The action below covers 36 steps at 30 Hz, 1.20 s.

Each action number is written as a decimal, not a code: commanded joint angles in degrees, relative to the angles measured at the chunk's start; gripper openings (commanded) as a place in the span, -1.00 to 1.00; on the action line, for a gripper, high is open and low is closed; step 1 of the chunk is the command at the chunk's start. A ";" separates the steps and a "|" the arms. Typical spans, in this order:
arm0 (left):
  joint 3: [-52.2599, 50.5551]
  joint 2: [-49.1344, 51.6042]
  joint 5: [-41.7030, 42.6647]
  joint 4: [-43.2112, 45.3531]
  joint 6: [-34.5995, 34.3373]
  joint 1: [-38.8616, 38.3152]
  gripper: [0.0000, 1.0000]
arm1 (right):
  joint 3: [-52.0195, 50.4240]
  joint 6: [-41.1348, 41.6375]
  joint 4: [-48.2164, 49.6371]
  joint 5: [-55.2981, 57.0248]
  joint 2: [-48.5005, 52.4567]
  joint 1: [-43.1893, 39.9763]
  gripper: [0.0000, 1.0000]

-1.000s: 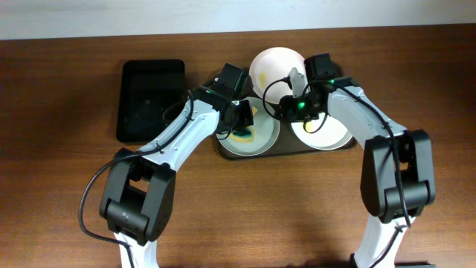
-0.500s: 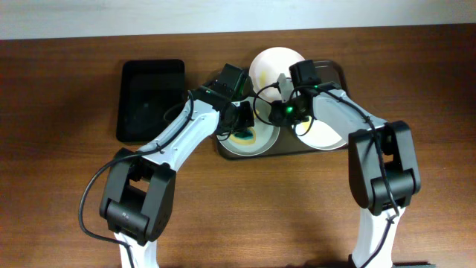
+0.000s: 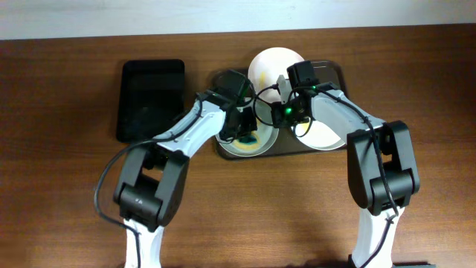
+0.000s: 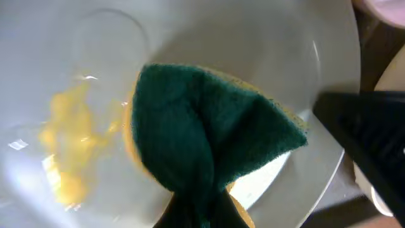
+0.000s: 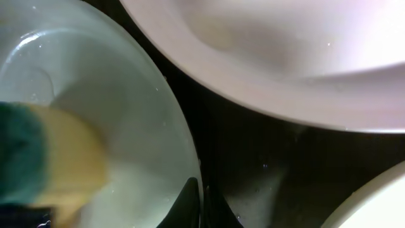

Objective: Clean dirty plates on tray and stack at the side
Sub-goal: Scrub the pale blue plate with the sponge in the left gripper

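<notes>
One plate [image 4: 190, 38] is being scrubbed: left gripper [image 3: 242, 128] clamping sponge [image 4: 202, 145]; right gripper [image 3: 274, 113], grip unclear. Next probably wiping nine-o'clock smear [image 4: 63, 145].

Here's the wooden brown surface [image 3: 74, 186] running wide across the whole view, and sitting straight on it are two trays side by side but apart: a glossy black tray [image 3: 149, 97] out left, and the bigger dark brown tray [image 3: 286, 150] at centre, toward the back.
</notes>
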 commanded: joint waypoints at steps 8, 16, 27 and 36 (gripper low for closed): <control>-0.24 3.56 -10.67 4.42 -1.60 -3.65 -0.96 | 0.74 -0.35 -1.14 -0.35 0.74 0.31 -0.92; -1.77 4.31 -23.08 1.90 -0.92 -5.95 -0.79 | 0.74 -0.35 -1.36 -0.33 0.74 0.31 -0.92; -1.68 4.15 -27.02 0.20 3.85 -4.96 -1.00 | 0.74 -0.37 -1.55 -0.31 0.74 0.31 -0.92; -1.57 4.00 -40.28 -1.79 3.85 -1.66 -1.00 | 0.74 -0.37 -2.03 0.52 0.74 0.26 -0.92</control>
